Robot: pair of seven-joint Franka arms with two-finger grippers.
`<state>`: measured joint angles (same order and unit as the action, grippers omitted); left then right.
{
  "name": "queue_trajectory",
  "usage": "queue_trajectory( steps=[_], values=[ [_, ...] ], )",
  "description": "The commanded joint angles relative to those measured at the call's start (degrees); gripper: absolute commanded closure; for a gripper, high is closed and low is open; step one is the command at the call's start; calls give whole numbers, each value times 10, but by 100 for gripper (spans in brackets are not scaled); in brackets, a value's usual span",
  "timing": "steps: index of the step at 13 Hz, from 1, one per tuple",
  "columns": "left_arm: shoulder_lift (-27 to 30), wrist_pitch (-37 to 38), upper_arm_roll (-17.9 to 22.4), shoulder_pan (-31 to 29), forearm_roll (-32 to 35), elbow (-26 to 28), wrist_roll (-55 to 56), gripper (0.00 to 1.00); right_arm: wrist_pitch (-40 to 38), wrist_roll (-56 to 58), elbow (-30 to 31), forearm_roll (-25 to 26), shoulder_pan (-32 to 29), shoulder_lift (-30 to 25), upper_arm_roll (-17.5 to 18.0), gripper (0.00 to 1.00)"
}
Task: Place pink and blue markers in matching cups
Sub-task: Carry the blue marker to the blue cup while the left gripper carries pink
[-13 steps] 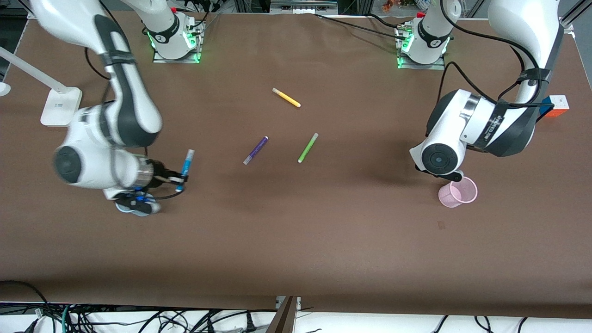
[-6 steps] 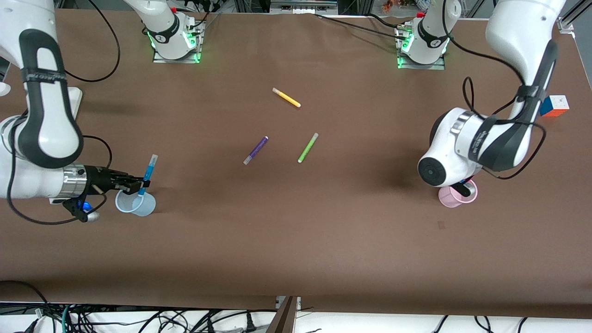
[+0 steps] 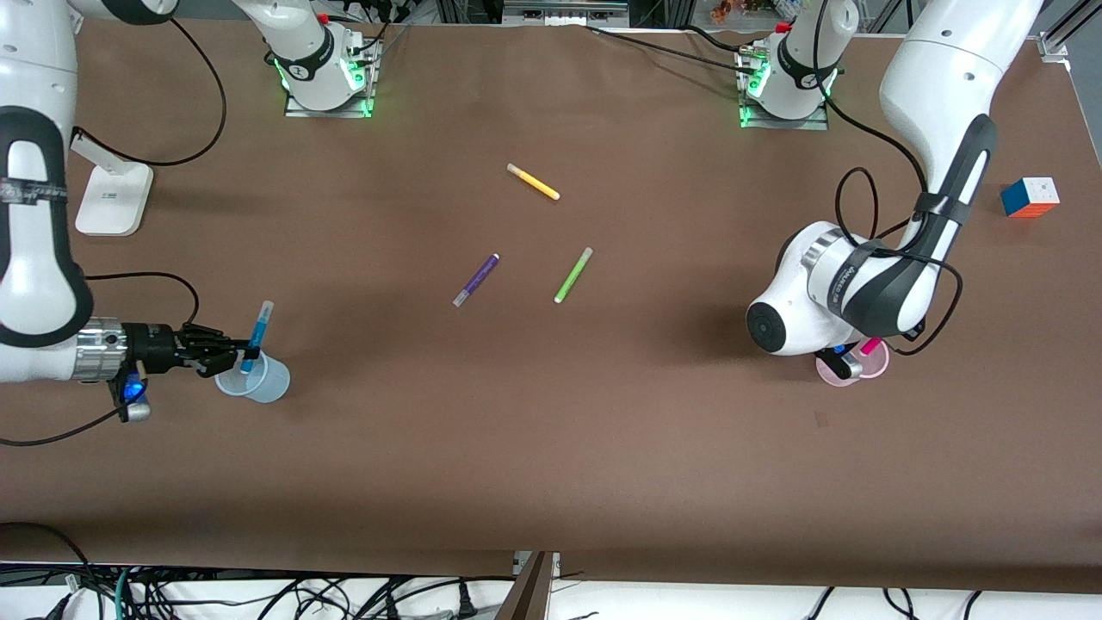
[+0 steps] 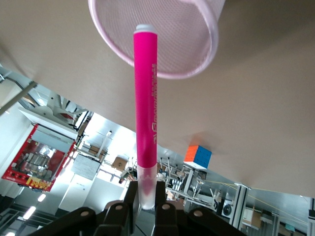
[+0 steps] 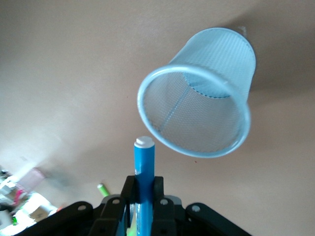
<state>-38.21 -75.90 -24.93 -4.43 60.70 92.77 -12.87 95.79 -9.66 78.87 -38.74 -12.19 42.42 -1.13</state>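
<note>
Jaws of both grippers are clamped on markers. From the front, the right gripper [image 3: 231,355] holds the slim mid-blue felt-tip marker [image 3: 256,336] over the small pale blue translucent plastic cup [image 3: 256,381] at the right arm's end of the brown counter [image 3: 551,430]; its long axis tilts steeply, lower end at the rim, probably lined up for a drop. The left gripper [image 3: 852,357] sits over the small pale pink translucent cup [image 3: 874,366] at the left arm's end, only a bit of the magenta-pink marker [image 3: 870,346] showing. A purple pen [image 3: 476,280], a lime-green pen [image 3: 573,275] and a yellow pen [image 3: 533,182] lie mid-counter.

In the left wrist view, the jaws pinch the pink marker [image 4: 146,113] at its pale cap, the coloured end aimed into the pink cup's [image 4: 197,59] mouth.

In the right wrist view, the blue marker [image 5: 143,177] points beside the blue cup's [image 5: 216,88] rim, short of its mouth, so it seems to need a small shift.
</note>
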Motion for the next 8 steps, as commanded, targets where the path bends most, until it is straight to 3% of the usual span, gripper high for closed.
queue_trajectory(
  steps=[1, 5, 8],
  values=[
    [-8, -5, 0, 3, 15, -14, -12, 1, -24, 11, -25, -33, -25, 27, 11, 100],
    [3, -2, -4, 7, -3, -29, -10, 0, -23, 23, -26, -55, -34, 40, 10, 100],
    [55, -2, -6, 7, -145, -54, 38, 0, -24, 25, -43, -60, -37, 56, 10, 100]
  ],
)
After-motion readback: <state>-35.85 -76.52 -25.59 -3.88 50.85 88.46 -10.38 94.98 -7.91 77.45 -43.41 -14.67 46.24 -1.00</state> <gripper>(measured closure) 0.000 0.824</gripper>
